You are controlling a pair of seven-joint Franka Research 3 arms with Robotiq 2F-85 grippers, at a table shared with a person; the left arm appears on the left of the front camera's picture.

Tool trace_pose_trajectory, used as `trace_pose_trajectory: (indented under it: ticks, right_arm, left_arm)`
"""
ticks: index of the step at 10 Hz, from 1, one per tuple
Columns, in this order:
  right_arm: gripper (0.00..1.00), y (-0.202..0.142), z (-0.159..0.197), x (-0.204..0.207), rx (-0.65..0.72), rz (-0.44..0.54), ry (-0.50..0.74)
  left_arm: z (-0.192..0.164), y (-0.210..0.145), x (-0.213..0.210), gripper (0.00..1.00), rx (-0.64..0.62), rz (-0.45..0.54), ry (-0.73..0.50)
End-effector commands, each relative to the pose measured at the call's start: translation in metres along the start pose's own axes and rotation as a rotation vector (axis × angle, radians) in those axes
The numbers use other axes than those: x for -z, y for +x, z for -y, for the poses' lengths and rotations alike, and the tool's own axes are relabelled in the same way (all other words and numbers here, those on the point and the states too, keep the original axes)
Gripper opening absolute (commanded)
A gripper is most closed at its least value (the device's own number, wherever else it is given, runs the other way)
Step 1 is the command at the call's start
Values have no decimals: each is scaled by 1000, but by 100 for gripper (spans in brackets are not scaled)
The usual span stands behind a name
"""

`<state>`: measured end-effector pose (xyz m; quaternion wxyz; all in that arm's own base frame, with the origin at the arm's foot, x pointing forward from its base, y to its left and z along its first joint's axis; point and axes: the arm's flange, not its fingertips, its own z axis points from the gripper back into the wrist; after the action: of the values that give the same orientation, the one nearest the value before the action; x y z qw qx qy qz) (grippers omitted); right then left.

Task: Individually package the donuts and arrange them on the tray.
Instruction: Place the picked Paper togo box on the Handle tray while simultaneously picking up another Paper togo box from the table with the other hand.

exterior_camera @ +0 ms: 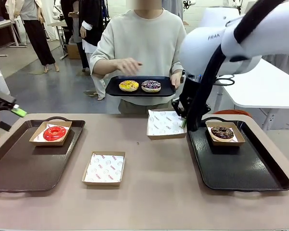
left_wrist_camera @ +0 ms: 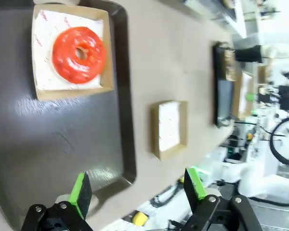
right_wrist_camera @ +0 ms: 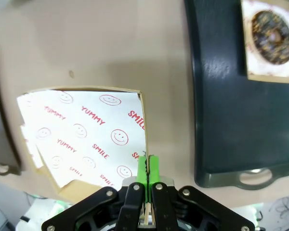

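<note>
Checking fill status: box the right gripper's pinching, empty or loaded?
Empty. The box shows only printed liner; right gripper is shut on its edge.

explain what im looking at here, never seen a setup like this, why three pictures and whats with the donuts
Two white robot arms share a table with a person. The front picture looks across it from the robot's side; the other two come from cameras on each wrist, looking down along that arm's fingers.

The left gripper is open above the left tray, where a red donut sits in a box. The right gripper is shut on the edge of an empty paper-lined box beside the right tray, which holds a boxed chocolate donut. Another empty box lies mid-table.

The person holds a small tray with the yellow donut and the drizzled donut.
</note>
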<state>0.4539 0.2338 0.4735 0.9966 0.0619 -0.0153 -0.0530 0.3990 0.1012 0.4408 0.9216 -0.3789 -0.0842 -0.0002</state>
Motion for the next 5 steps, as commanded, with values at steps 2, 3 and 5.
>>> trace_pose_trajectory:
  ticks: [2,3,5]
  right_arm:
    - [0,33,-17,3,21,-33,-44]
    - [0,38,-21,6,6,-38,-52]
    - [0,46,-29,4,5,-22,-49]
  left_arm:
    - [-31,-24,-46,100,-42,13,-218]
    - [-46,-22,-54,100,-63,13,-287]
    - [-71,-15,-54,100,-93,10,-391]
